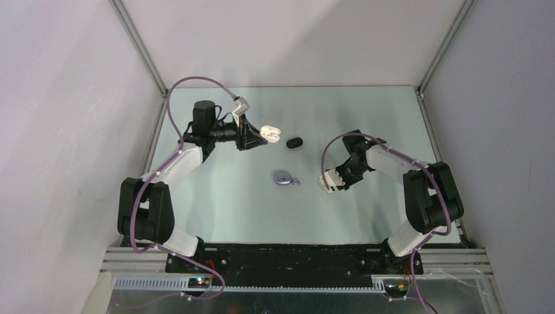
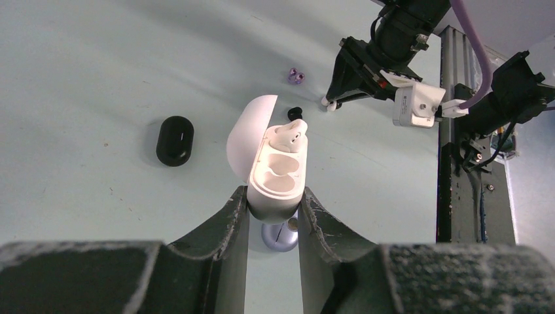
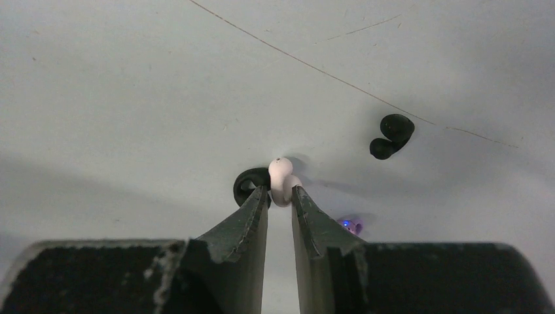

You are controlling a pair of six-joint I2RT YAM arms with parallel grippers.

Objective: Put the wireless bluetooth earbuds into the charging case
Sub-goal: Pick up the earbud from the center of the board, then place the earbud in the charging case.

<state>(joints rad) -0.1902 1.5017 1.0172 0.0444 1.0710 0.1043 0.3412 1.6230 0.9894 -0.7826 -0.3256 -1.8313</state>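
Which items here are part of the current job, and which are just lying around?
In use: open white charging case in left gripper, with a seated white earbud; second white earbud at right gripper.
Lying idle now: black case, lavender case, black earbud, another black earbud, lavender earbud.

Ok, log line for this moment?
left gripper: shut on white case, lid open | seated bud: one, other slot empty | right gripper: closing on white earbud | insertion: pending

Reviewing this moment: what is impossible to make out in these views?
Top view: white earbud at the right gripper too small to see.
Left wrist: lavender case mostly hidden behind the held white case.
Right wrist: one black earbud and the lavender earbud partly hidden by the fingers.
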